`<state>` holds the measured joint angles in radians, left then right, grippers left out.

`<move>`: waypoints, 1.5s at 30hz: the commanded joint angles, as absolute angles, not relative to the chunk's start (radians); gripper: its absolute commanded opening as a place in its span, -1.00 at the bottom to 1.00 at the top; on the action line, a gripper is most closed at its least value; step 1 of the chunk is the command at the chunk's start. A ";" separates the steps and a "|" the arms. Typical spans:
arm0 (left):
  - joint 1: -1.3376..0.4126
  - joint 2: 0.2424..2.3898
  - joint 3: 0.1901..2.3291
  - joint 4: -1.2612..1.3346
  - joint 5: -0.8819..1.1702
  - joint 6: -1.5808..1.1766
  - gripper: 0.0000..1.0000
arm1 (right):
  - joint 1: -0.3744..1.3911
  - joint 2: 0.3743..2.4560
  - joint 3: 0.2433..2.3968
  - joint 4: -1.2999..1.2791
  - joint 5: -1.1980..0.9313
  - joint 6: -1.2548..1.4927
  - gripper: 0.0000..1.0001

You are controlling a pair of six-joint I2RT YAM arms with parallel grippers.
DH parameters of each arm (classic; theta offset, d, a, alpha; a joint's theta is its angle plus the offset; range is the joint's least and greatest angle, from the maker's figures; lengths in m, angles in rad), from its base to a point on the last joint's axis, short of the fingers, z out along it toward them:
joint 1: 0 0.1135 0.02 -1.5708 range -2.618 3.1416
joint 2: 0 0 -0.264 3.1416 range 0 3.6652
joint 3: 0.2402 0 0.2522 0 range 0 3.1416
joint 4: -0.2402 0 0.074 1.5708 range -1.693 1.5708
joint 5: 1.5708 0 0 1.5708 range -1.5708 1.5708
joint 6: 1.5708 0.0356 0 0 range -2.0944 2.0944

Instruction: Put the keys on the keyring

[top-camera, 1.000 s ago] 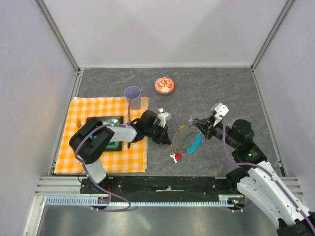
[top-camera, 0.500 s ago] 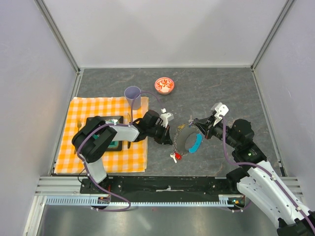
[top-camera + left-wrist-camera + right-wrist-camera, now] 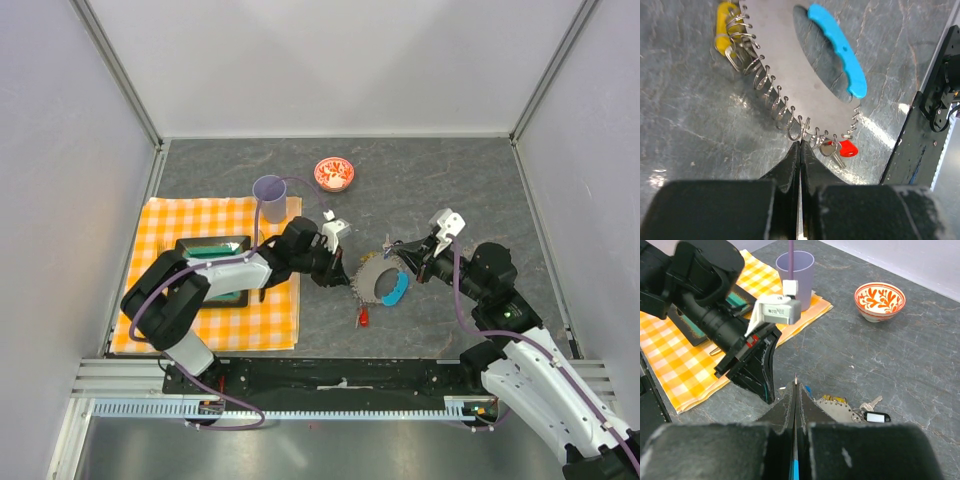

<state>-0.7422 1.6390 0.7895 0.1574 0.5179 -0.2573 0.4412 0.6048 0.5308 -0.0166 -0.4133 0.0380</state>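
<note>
Centrally, the keyring point(image 3: 372, 280) is seen between the two grippers, near the middle of the grey surface point(image 3: 470, 190); its blue fob point(image 3: 397, 288) is on the side toward the right arm. The left gripper point(image 3: 799, 146) is set low at the ring's edge; its jaws are clenched together, and the tips meet the row of wire loops there. Whether a loop is actually nipped between them cannot be told, since the tips hide that spot. A yellow key point(image 3: 722, 30) is hung on the loops well along from the tips; a red key point(image 3: 847, 148) and a silver key point(image 3: 829, 150) are found side by side, just beside the tips. The right gripper point(image 3: 796, 386) is held at the opposite edge of the ring, its jaws likewise pressed tight; a black-and-white tag point(image 3: 876, 416) is seen just beyond them, at the ring. A lilac cup point(image 3: 269, 192) is stood upright at the far corner of the checked cloth point(image 3: 200, 320); a dark tray point(image 3: 215, 248) is laid on that cloth, partly covered by the left arm. A red-and-white bowl point(image 3: 334, 173) is placed on the bare surface, near the cup and well apart from the ring.
</note>
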 commanded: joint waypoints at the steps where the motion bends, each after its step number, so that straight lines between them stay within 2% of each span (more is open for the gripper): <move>1: -0.747 1.542 0.798 0.147 0.456 -0.152 -0.96 | 0.443 0.594 0.537 0.008 -0.428 0.041 -1.00; 12: -0.747 1.467 0.819 0.225 0.413 -0.006 -0.96 | 0.445 0.635 0.597 -0.049 -0.471 0.009 -1.00; 22: -0.746 1.453 0.804 0.396 0.486 0.146 -0.96 | 0.460 0.710 0.663 -0.187 -0.488 -0.087 -1.00; 33: -0.747 1.512 0.769 0.557 0.610 0.259 -0.96 | 0.518 0.830 0.729 -0.302 -0.304 -0.296 -1.00; 36: -0.746 1.523 0.762 0.575 0.630 0.258 -0.96 | 0.534 0.854 0.739 -0.316 -0.299 -0.382 -1.00; 45: -0.746 1.526 0.747 0.620 0.649 0.213 -0.96 | 0.592 0.911 0.735 -0.255 -0.302 -0.416 -1.00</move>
